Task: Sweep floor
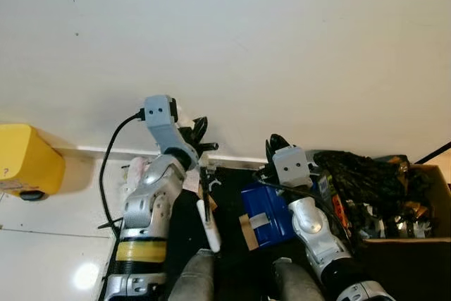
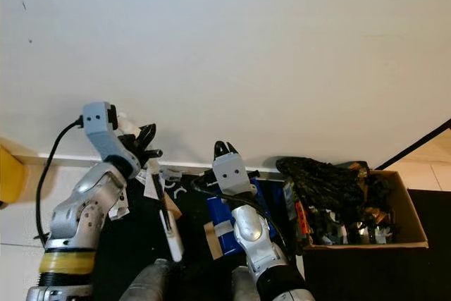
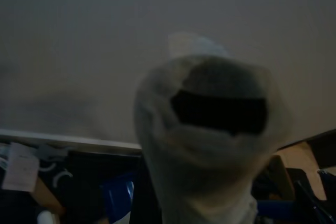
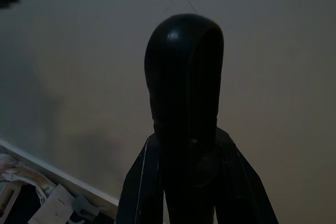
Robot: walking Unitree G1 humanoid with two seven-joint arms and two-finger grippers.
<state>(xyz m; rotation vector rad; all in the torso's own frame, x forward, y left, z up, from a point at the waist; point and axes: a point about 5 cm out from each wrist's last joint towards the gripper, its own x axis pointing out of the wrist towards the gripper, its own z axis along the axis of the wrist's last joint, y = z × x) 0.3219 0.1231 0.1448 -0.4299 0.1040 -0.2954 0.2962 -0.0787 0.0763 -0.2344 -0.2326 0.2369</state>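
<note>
We're facing a white wall with the left arm on the move, so we'd guess this is the sweeping stage. Left gripper sits around 9 o'clock, forearm bent up toward the wall, and seems clenched on a white handle that runs down between our legs, probably the broom. The left wrist view is blurry, so we can't tell for sure. Right gripper at 6 o'clock has its fingers pressed together, holding nothing we can see. Cardboard box of dark junk at 4 o'clock, yellow bin at 9. Next we'd keep sweeping the floor here.
</note>
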